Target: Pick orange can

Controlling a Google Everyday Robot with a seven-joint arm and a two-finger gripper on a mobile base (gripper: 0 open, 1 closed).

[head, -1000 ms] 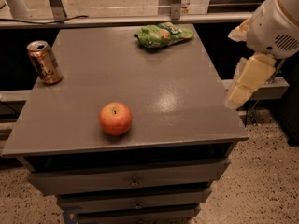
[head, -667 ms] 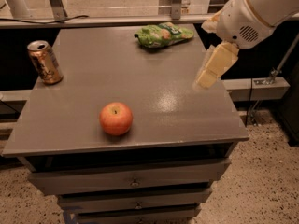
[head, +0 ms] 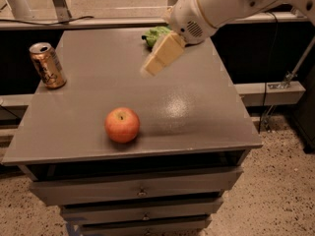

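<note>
The orange can (head: 47, 65) stands upright near the far left edge of the grey table (head: 197, 117); it is copper-orange with dark lettering and a silver top. My gripper (head: 149, 71) hangs above the middle of the table's far half, pointing down and to the left, on the white arm (head: 216, 6) that reaches in from the upper right. The gripper is well to the right of the can and apart from it. It holds nothing that I can see.
A round red-orange apple (head: 122, 125) sits toward the front of the table, left of centre. A green bag (head: 155, 35) lies at the far edge, partly hidden behind the arm. Drawers (head: 142, 191) sit under the tabletop. A rail (head: 268, 90) runs to the right.
The arm has swung left from beyond the table's right edge to over the table's middle, closer to the can. The can, apple and bag have not moved.
</note>
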